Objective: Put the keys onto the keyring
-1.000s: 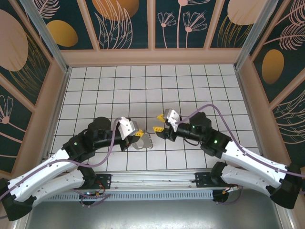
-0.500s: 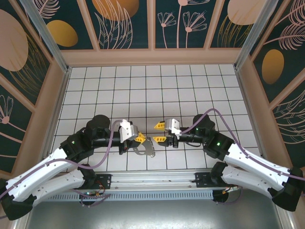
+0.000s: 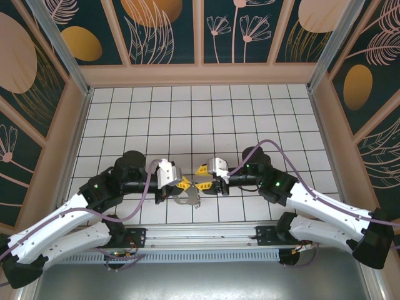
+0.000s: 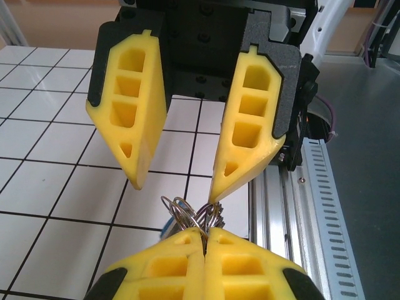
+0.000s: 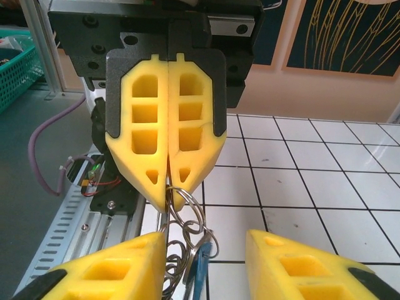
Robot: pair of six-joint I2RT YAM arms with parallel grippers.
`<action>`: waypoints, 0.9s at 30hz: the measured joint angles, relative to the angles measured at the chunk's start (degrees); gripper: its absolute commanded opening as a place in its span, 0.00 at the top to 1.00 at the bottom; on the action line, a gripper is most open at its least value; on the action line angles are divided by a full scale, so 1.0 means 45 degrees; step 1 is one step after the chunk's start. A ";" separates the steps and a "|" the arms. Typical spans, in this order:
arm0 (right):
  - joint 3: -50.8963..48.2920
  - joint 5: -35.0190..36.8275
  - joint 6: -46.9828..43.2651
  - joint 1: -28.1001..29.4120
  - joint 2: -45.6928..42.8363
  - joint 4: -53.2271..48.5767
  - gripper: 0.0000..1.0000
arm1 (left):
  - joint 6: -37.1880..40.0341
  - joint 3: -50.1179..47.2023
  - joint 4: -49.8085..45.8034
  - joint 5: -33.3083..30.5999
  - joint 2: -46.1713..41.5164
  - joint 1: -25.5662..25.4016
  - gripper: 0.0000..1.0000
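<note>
Pinching the keyring (image 4: pixel 195 217) flat between clenched fingers of the left gripper (image 3: pixel 185 184), held it off the tiles (image 3: pixel 250 112) (blue key (image 5: pixel 199 270) dangling below); faced the right gripper (image 3: pixel 203 177), spread wide either side.

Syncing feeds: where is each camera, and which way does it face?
Top external: above and behind, looking down at white tiled table; left arm, right arm show.
Left wrist: faces the open right gripper; own shut jaws below.
Right wrist: faces the shut left gripper; own open jaws below.
Wrist views share silvery wire keyring.
</note>
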 measured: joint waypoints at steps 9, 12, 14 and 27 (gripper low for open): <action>0.0092 -0.0194 -0.0194 0.0000 0.0520 0.0019 0.68 | 0.0092 0.0000 -0.0233 0.0015 0.0126 0.0000 1.00; 0.0141 -0.0287 -0.0199 0.0000 0.0685 0.0000 0.68 | 0.0126 0.0000 -0.0253 0.0053 0.0126 0.0000 1.00; 0.0219 -0.0316 -0.0199 0.0000 0.0826 0.0000 0.69 | 0.0141 0.0000 -0.0272 0.0053 0.0126 0.0000 1.00; 0.0369 -0.0656 -0.0471 0.0068 0.1039 -0.0296 0.98 | 0.0170 0.0000 -0.0423 -0.0238 0.0112 0.0000 1.00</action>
